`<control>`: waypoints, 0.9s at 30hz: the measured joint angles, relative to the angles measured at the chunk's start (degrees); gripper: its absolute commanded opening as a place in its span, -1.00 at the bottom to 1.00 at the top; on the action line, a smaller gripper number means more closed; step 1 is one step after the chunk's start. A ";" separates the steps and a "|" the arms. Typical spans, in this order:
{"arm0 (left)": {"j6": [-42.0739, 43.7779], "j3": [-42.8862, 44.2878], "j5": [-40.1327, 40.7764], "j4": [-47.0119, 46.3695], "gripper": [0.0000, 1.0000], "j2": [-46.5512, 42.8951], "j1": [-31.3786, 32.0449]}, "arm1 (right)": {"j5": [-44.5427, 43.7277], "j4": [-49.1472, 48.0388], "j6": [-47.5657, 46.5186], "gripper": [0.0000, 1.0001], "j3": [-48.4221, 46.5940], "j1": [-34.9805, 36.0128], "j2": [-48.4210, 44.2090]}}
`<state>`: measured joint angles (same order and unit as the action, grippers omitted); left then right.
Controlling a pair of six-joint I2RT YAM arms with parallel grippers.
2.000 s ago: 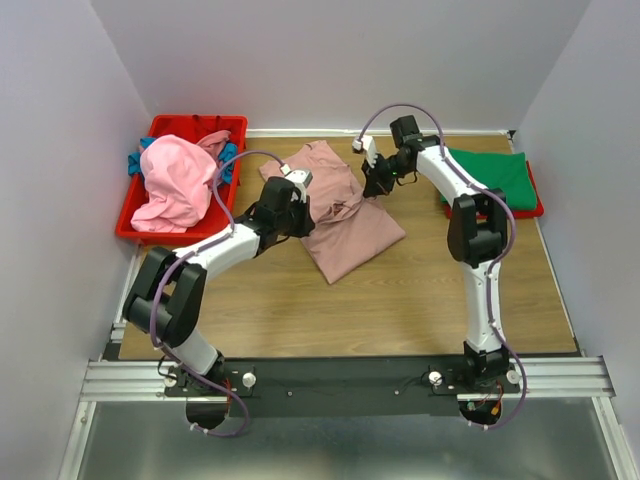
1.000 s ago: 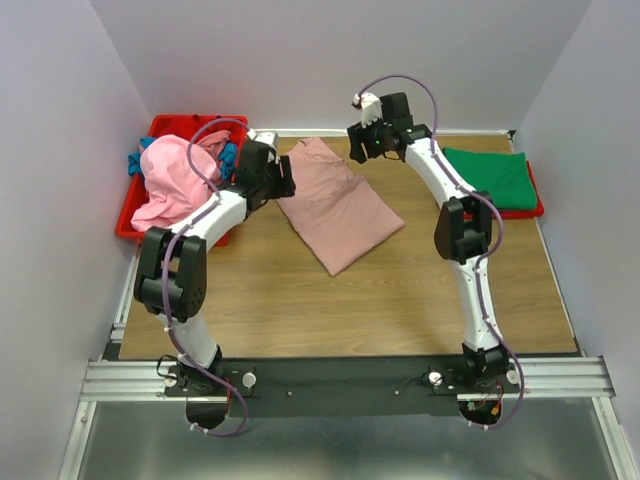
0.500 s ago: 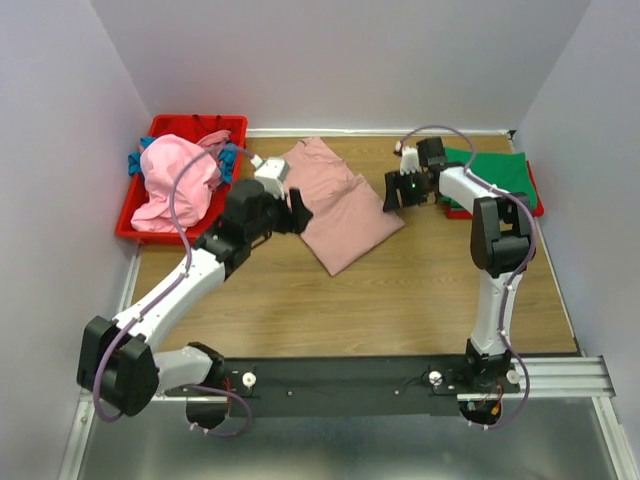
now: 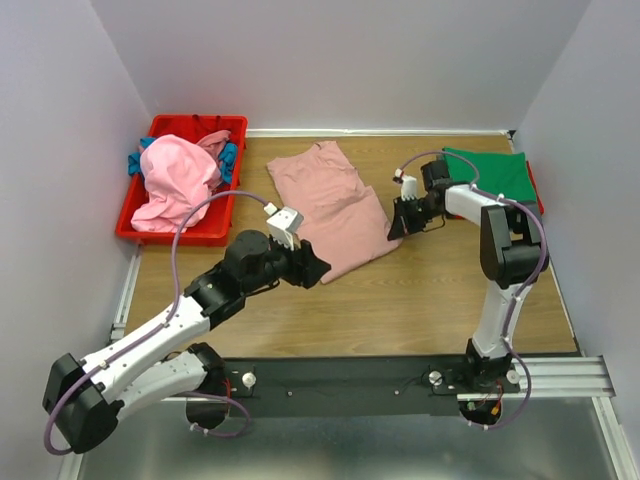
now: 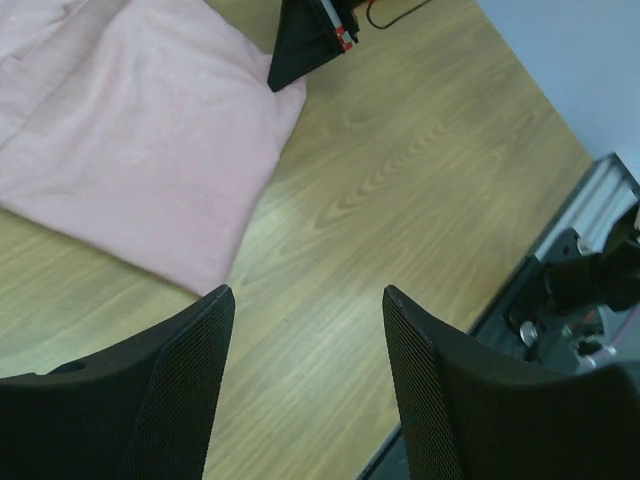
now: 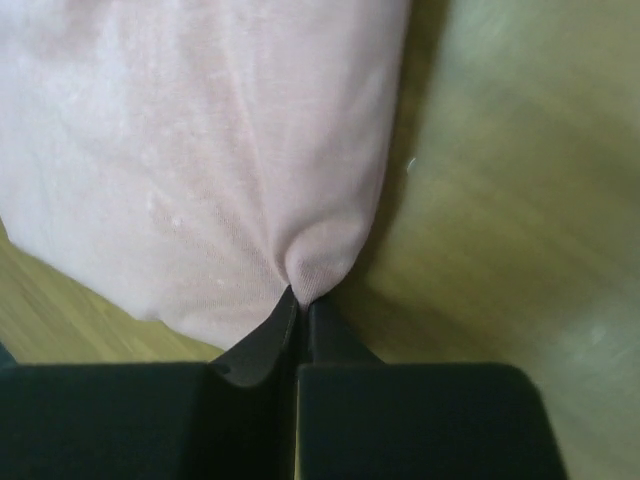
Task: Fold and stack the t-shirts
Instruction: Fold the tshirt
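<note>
Left claw (image 4: 308,267): fingers apart, nothing between them, held well above bare wood just beside the near corner of the pink tee (image 4: 330,205).

Right claw (image 6: 300,300): fingers brought together and clamped on a pucker of cloth at the tee's right-hand corner.

Pink tee: laid flat at mid-desk, folded into a long strip. Its long axis runs from the near end toward the far edge of the desk (image 4: 420,300), with the far end leaning slightly left. The two claws are thus placed at the two ends of the near short edge, and the rest of the cloth lies away from both. Only one corner is judged to be secured. The left claw is the nearer to the free corner, and a grip there is taken to be needed before the near end can be lifted evenly.

Green tee (image 4: 490,175): folded, at the far right corner.

Bin (image 4: 135,215): at the far left corner, heaped with a brighter pink tee (image 4: 175,180) and a blue tee (image 4: 230,158).

Surface: wood-grain board, bounded by a metal rail (image 4: 350,375) along the near edge. Pale walls (image 4: 350,60) are set on three sides.
</note>
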<state>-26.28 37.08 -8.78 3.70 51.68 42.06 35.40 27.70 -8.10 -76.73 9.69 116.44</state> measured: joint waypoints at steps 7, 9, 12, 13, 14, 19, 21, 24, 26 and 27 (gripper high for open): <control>-1.33 -5.05 1.75 -1.90 0.36 -0.39 11.65 | -0.44 5.44 -5.27 -0.99 12.72 -0.07 -10.36; -1.42 -5.99 3.32 -2.36 0.36 -0.37 15.54 | -0.90 6.95 -6.29 -0.99 15.23 -0.07 -12.81; -0.92 -7.67 7.93 -3.87 0.36 -0.94 22.47 | -2.27 9.35 -7.82 -0.93 17.73 -0.35 -16.46; -0.48 -8.13 9.31 -4.31 0.36 -1.29 23.82 | -2.60 9.88 -8.28 -0.79 18.14 -0.50 -17.44; 0.15 -8.63 10.54 -4.90 0.36 -1.73 25.18 | -2.97 10.64 -8.76 -0.38 18.36 -0.76 -18.64; 4.94 -8.66 15.04 -6.91 0.36 -1.88 28.22 | -5.01 15.06 -13.55 0.56 18.32 -1.36 -20.35; 8.17 -7.48 16.35 -6.99 0.36 -0.74 29.14 | -5.77 17.49 -15.41 0.74 18.32 -2.19 -21.11; 14.14 -3.82 17.77 -6.62 0.36 2.12 30.23 | -6.36 20.02 -19.76 0.86 18.27 -4.68 -24.30; 20.94 -0.04 18.47 -6.36 0.41 4.92 30.47 | -5.42 22.45 -26.97 0.99 17.99 -6.54 -29.31; 23.93 1.90 18.97 -5.95 0.42 6.16 30.56 | -4.61 23.17 -29.75 1.00 17.97 -6.86 -31.43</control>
<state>-2.35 38.98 10.20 -2.24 57.84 72.62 30.79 50.87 -37.85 -58.76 2.83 85.01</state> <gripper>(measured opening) 0.695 0.942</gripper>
